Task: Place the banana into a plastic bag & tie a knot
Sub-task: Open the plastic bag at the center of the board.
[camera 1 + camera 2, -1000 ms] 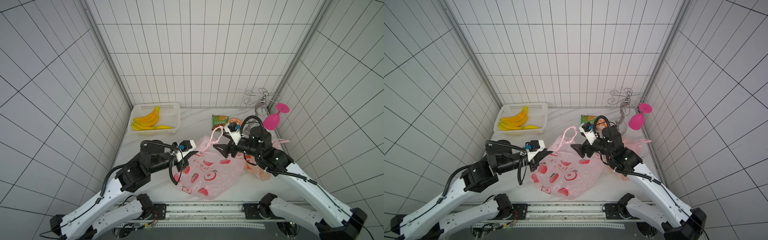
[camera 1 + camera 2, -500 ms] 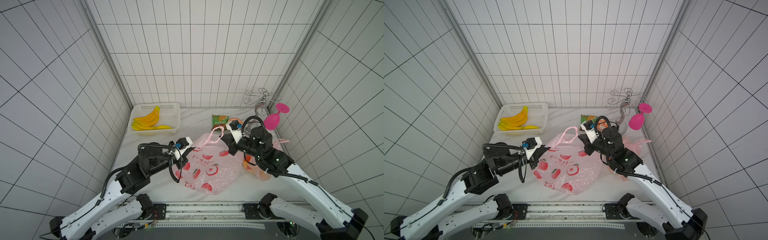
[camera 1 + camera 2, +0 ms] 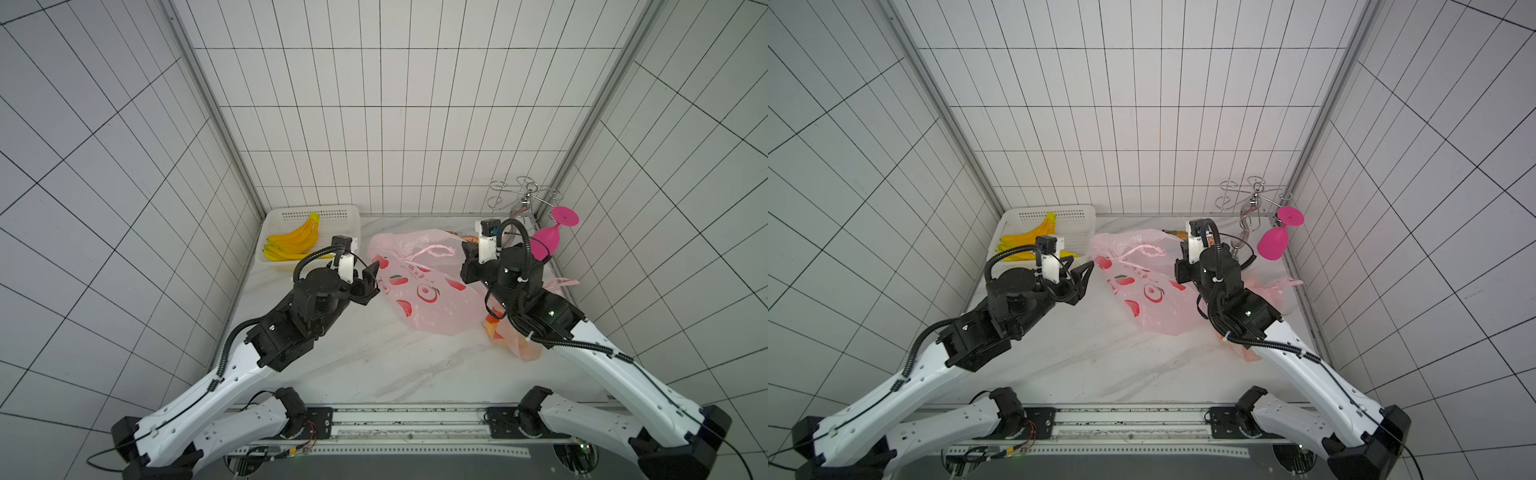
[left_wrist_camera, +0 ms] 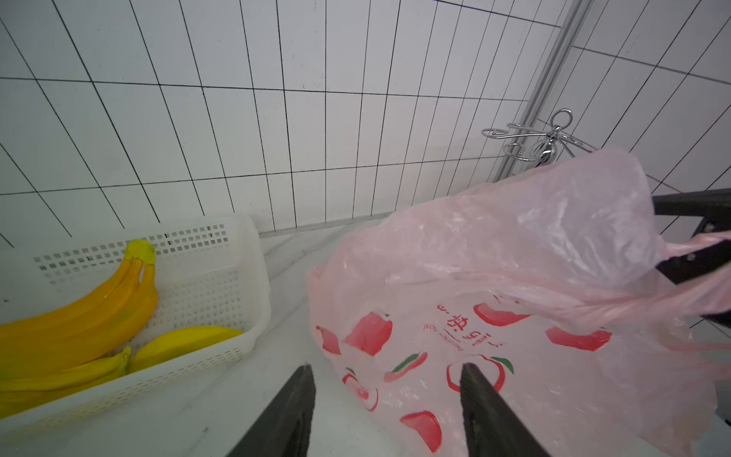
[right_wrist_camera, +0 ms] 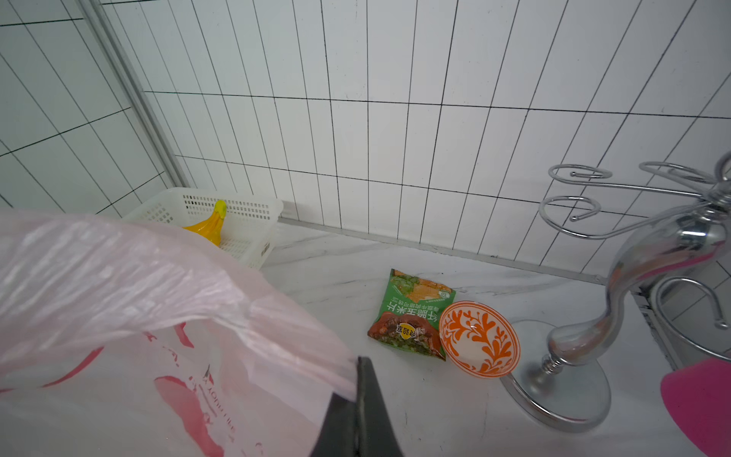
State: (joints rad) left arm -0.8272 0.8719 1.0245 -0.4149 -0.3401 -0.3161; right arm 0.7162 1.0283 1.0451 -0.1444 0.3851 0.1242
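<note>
The bananas (image 3: 295, 241) (image 4: 79, 316) lie yellow in a white basket at the back left. A pink plastic bag (image 3: 419, 286) (image 3: 1142, 286) printed with red fruit lies crumpled mid-table, one handle loop (image 3: 436, 250) lying on top. My left gripper (image 3: 372, 278) (image 4: 387, 368) is open at the bag's left edge; the film lies beyond its fingers, not pinched. My right gripper (image 3: 467, 266) (image 5: 364, 364) is shut on the bag's right rim (image 5: 277, 324), holding that side up.
The white basket (image 3: 349, 216) stands in the back left corner. A green snack packet (image 5: 411, 312) and an orange-patterned bowl (image 5: 478, 340) lie behind the bag. A chrome glass rack (image 3: 523, 195) with a pink goblet (image 3: 548, 241) stands back right. Another pink bag (image 3: 519, 345) lies under my right arm.
My right gripper shut on the bag's rim and drew it back and right. My left gripper let go of the bag and opened. The bag moved back over the table.
</note>
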